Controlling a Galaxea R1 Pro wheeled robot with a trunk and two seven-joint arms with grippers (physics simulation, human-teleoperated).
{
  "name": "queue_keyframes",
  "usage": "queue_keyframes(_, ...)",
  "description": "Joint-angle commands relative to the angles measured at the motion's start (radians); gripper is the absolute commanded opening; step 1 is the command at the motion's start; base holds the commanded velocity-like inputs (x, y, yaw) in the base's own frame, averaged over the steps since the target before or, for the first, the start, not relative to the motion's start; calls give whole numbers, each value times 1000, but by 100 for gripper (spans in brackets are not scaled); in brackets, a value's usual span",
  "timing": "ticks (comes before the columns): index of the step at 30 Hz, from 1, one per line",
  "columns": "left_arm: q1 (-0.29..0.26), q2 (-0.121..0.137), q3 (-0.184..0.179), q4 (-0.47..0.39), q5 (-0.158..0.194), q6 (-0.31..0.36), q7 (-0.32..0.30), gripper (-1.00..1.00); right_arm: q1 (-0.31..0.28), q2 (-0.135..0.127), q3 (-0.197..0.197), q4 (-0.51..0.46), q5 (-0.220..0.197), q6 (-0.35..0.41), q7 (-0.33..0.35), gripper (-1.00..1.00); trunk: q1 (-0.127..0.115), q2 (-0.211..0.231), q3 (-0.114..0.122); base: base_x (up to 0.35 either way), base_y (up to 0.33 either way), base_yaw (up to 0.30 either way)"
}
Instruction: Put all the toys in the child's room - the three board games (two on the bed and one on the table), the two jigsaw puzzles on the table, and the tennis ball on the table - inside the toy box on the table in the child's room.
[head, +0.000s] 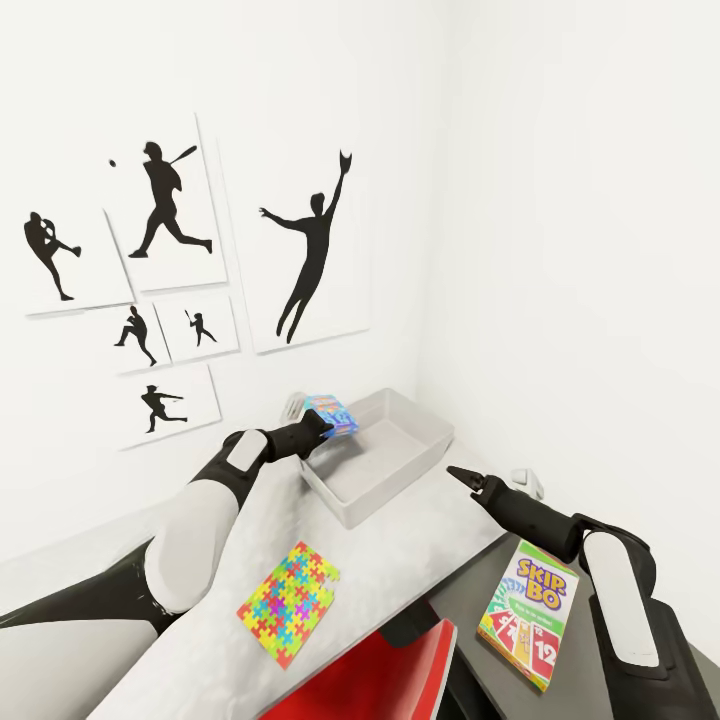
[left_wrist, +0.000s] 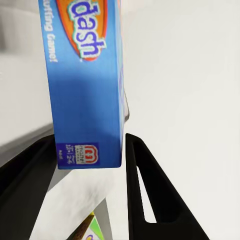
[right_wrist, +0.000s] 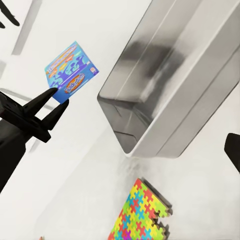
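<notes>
White-walled child's room with baseball silhouette posters (head: 165, 205), left gripper (head: 325, 425) clamped on blue board game (head: 333, 411) above grey toy box (head: 415, 470), "dash" lettering legible in left wrist view, jigsaw puzzle (head: 288, 602) on mottled table (head: 400, 530), right gripper (head: 462, 477) state unclear.

The small blue board game (head: 332, 413) sits clamped in the left pincer (head: 325, 428), tilted, above the far-left rim of the pale grey toy box (head: 405, 468). The bright jigsaw puzzle (head: 290, 602) lies flat on the table (head: 400, 545), nearer than that pincer. The Skip-Bo box (head: 528, 612) lies flat beneath the right pincer's arm.
</notes>
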Motion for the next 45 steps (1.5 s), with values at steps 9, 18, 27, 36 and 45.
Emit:
queue_keyframes(9, -2, -1, 5, 4, -2, 5, -1, -100, -1, 0, -2, 1, 10, 7, 6, 100, 1, -2, -14, 0, 0, 0)
queue_keyframes(18, -2, -1, 4, 6, -1, 5, -1, -100, -1, 2, -2, 4, 9, 6, 3, 100, 1, -2, -29, 0, 0, 0)
queue_keyframes(27, -2, -1, 3, 28, -1, -2, -1, -100, -1, 2, -3, 7, 9, 6, 3, 100, 1, -2, -44, 0, 0, 0)
queue_keyframes(36, -2, -1, 2, 56, -2, -6, -1, -100, -1, 2, -2, 7, 9, 5, 3, 100, 1, -2, -59, 0, 0, 0)
queue_keyframes(45, -2, -1, 1, 58, -2, -6, -1, -100, -1, 2, 2, 7, 9, 4, 1, 100, 1, -2, -74, 0, 0, 0)
